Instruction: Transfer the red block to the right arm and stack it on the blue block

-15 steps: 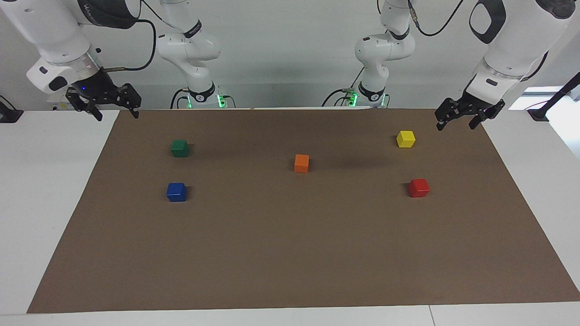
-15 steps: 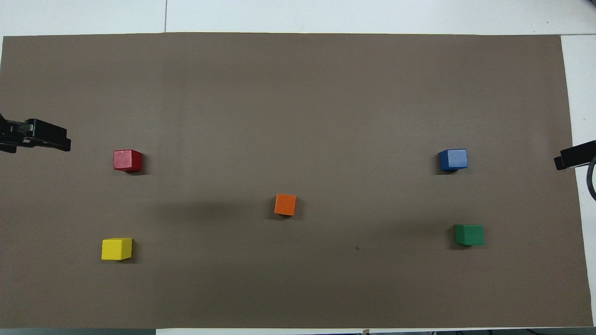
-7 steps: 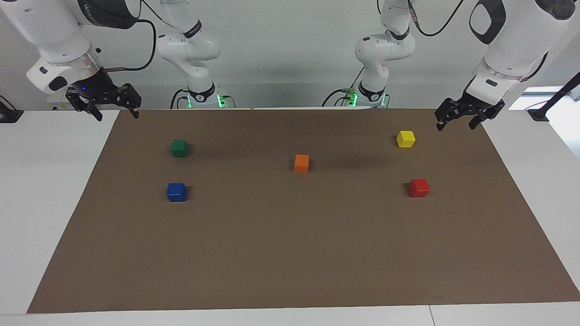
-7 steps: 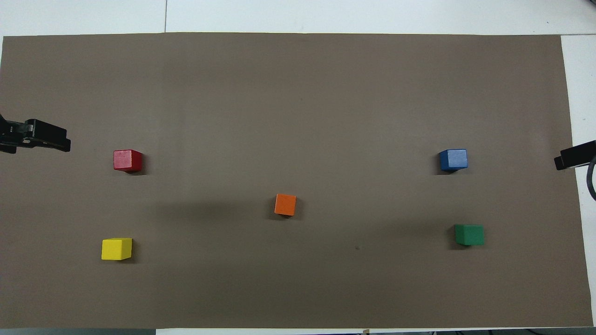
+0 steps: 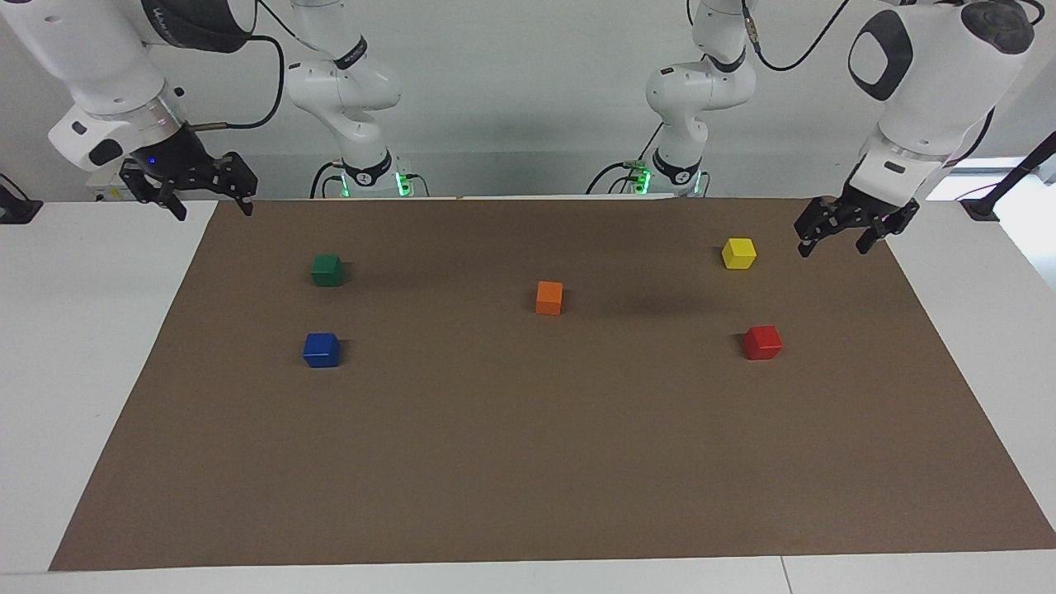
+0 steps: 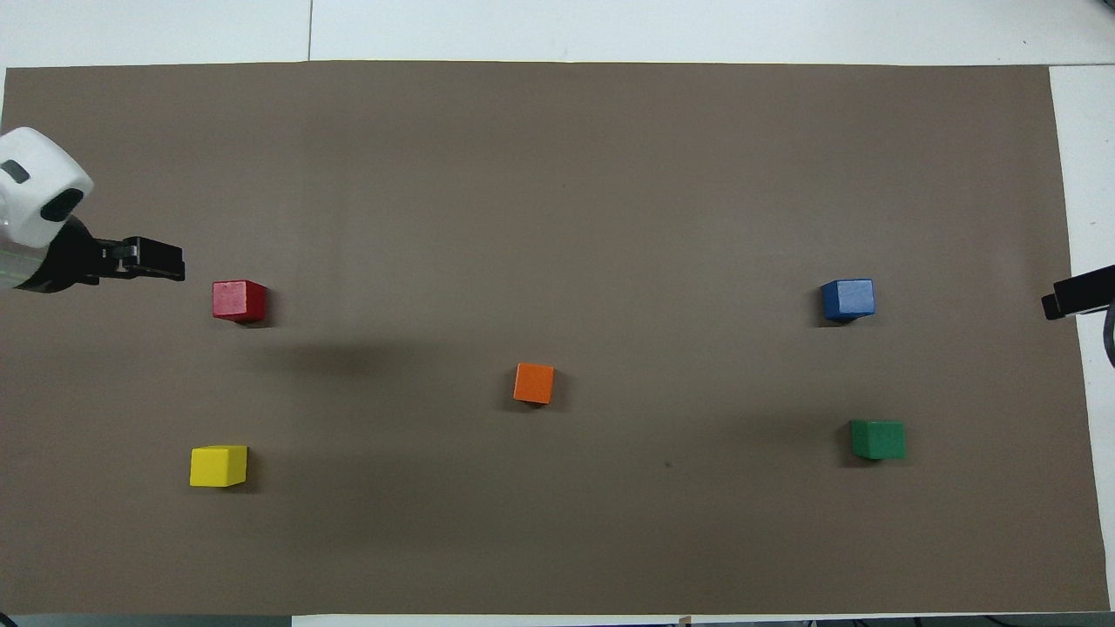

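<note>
Right hand (image 5: 209, 205) hanging wide open over the mat's (image 5: 528, 462) side. Blue block (image 5: 321, 350) sitting just farther than green cube (image 5: 327, 270). Red block (image 5: 762, 341) lying untouched. Left hand (image 5: 833, 239) hovering open beside red block.

In the overhead view the right gripper (image 6: 1078, 294) is cut off by the picture's edge, only a black tip showing. The left gripper's (image 6: 152, 259) fingers overlap there, their gap hidden.

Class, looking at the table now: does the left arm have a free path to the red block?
Probably yes. The left gripper, open and empty, hangs above the mat near the red block, and nothing stands between them.
</note>
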Motion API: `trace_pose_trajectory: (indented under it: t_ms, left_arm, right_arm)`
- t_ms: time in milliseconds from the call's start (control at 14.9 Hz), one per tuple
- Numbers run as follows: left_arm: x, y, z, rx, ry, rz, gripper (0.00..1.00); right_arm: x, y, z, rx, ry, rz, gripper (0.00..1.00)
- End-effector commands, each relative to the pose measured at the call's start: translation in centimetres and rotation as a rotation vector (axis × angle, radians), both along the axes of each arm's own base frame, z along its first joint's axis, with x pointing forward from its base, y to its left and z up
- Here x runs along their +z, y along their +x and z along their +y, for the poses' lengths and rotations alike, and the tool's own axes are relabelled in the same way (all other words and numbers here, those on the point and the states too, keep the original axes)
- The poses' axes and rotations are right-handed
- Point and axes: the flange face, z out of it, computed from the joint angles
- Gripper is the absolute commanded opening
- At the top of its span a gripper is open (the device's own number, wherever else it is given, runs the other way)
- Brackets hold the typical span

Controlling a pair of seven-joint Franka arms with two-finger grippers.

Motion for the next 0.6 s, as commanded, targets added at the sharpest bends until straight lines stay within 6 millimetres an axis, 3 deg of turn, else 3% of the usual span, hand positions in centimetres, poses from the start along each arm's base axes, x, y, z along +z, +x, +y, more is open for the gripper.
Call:
trace_pose_trajectory:
  t_ms: [0,268,536]
  left_arm:
    - [-5.2,-0.6,0.3,0.007,0.003,-0.018,1.0]
    - [-10.1,0.0,0.6,0.01,-0.005,-0.015,1.0]
    - [-14.5,-1.1,1.4,0.025,-0.008,-0.044,1.0]
  right_arm:
    - [-1.2,-1.3,-1.1,-0.002,0.01,0.011,1.0]
    - [-5.4,-3.7,-0.9,-0.024,0.134,-0.016,1.0]
    - [-9.9,-3.8,-1.3,-0.044,0.377,-0.042,1.0]
